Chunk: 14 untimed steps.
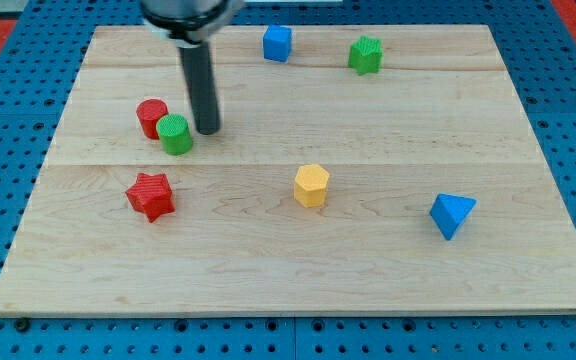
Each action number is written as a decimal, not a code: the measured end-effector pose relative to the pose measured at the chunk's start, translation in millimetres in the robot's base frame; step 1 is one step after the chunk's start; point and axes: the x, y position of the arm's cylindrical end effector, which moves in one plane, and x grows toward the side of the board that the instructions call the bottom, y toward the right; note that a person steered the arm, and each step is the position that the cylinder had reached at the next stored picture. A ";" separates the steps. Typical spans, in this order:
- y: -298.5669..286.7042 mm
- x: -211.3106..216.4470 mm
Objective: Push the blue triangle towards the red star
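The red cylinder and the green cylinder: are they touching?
Touching. The camera view shows the green cylinder pressed against the red cylinder, with no board visible between them.

A straight dark rod comes down from the view's top edge, left of centre, where its wider dark mount is cut off by the frame. The rod stands nearly upright, leaning only slightly toward the view's right as it descends. My tip (208, 131) rests at the tabletop surface in the upper left part of the view. No other part of the arm shows.
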 end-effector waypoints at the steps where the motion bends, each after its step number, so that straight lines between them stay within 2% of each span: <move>1: -20.3 23.5; 2: -10.6 31.8; 3: 94.4 34.2; 4: 223.7 36.5; 5: 362.3 92.1; 6: 367.7 119.0; 8: 256.2 127.3; 9: 224.7 127.7; 11: 227.1 127.7; 13: 227.1 183.1; 14: 182.5 183.1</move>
